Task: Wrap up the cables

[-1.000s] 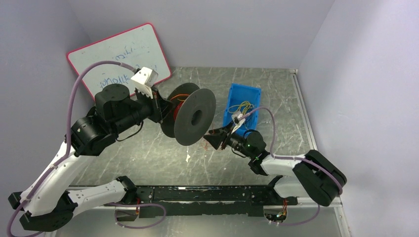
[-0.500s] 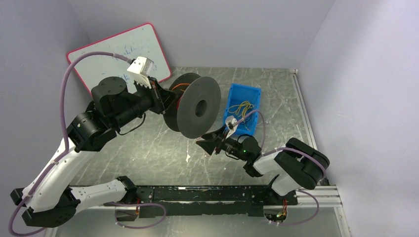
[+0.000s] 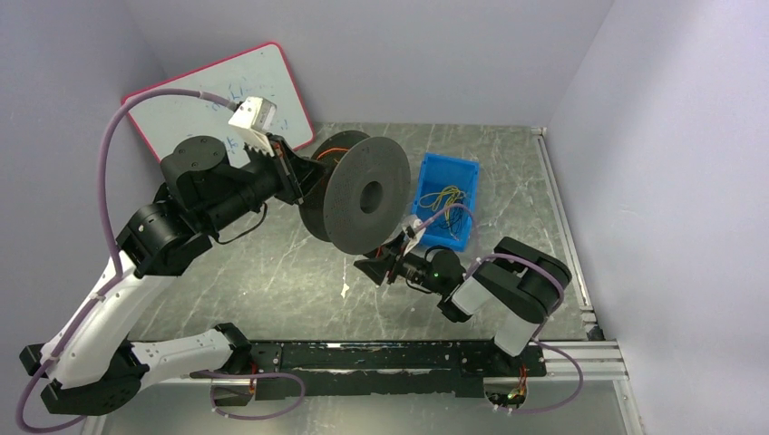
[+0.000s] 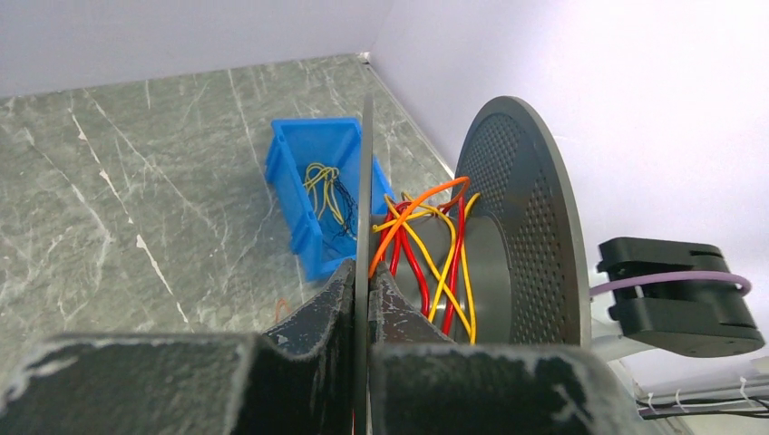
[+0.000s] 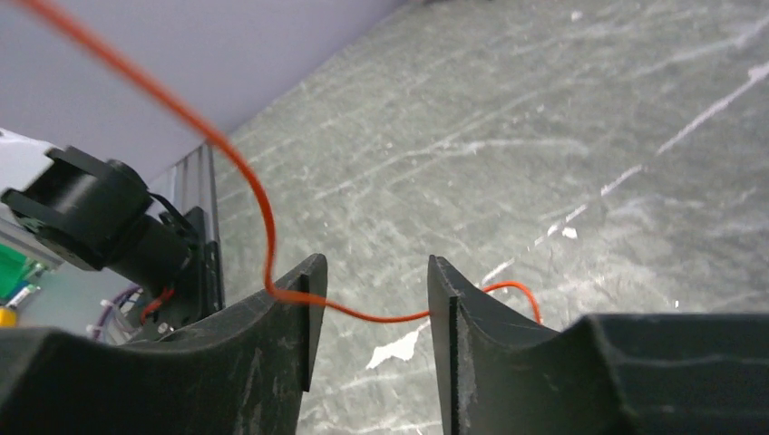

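A dark grey two-disc spool hangs above the table. My left gripper is shut on the rim of its near disc, one finger on each side. Red, orange and yellow cables are wound loosely on the hub. My right gripper is low, below the spool's front disc. Its jaws are open, and a thin orange cable runs across the gap, touching the left finger, then rises up and left. More yellow cables lie in the blue bin.
The blue bin stands right of the spool, near the right arm. A red-framed whiteboard leans on the back-left wall. Lilac hoses loop over both arms. A metal rail runs along the near edge.
My left arm has raised the spool and carried it a little back. My right gripper has moved left under the spool, and its arm has folded in.
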